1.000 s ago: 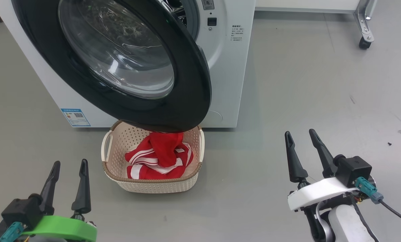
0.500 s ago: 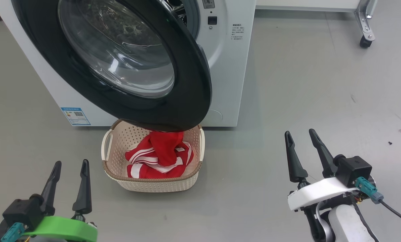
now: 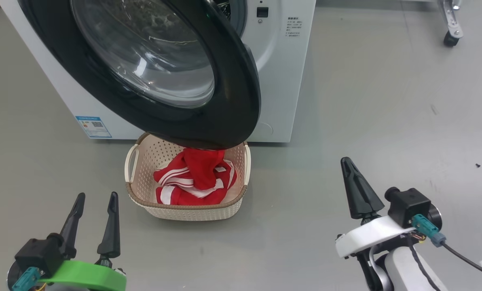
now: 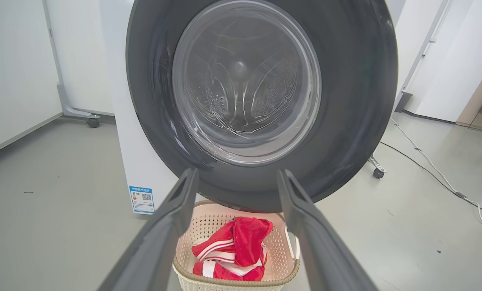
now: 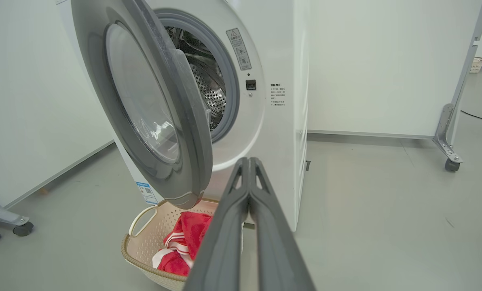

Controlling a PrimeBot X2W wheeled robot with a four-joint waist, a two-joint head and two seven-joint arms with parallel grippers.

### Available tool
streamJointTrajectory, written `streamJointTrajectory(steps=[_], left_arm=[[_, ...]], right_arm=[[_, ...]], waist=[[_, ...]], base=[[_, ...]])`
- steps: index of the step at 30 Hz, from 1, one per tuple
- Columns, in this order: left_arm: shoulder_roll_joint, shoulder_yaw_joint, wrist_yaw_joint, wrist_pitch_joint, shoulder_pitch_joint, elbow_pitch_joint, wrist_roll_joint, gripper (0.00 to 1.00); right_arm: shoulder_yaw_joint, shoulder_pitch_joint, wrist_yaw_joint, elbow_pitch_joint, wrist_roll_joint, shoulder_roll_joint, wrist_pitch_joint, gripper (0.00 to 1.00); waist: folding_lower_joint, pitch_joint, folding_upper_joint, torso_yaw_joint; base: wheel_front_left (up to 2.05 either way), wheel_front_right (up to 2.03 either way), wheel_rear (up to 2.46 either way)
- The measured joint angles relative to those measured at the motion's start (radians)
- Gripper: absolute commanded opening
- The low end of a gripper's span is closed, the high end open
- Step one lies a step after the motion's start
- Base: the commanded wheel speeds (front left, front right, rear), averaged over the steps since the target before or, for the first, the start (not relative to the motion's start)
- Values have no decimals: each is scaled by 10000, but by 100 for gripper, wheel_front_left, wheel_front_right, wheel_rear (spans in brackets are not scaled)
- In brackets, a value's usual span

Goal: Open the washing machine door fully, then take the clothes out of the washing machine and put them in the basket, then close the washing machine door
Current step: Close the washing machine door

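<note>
Found right pincer (image 3: 346, 163) clenched on nothing, fingers (image 5: 233, 210) pressed flat together, and left pincer (image 3: 97, 196) released, fingers spread, both over the floor (image 3: 386, 101), with the basket (image 3: 184, 209) ahead of and between them holding the clothes (image 3: 196, 178). Confirmed from the left wrist view the washing machine door (image 4: 346, 101) straight ahead of the left pincer, face-on, overhanging the basket and masking the opening. Recorded from the right wrist view what that angle masks: door edge-on, swung partly off the washing machine (image 5: 281, 121), perforated drum (image 5: 212, 93) behind it, ahead and left of the right pincer.
</note>
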Motion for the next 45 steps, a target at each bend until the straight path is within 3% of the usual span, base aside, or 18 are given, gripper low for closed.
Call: streamJointTrajectory(steps=[15,33,45], left_arm=[[-167,-422,-100,0,-425,-125,153,100],[-746,-838,-180,-23,-1570,-29,136,100],[-874,-692,-188,-29,-1841,203,125,100]], right_arm=[[1632,-1784,88,353,-794,-247,27,0],[1764,-4316,88,1254,-817,-1300,370,0],[1770,-5137,88,1946,-506,-1509,337,0]], waist=[[0,936,0,750],[0,2517,0,2301],[0,3193,0,3066]], base=[[0,0,0],[0,0,0],[0,0,0]])
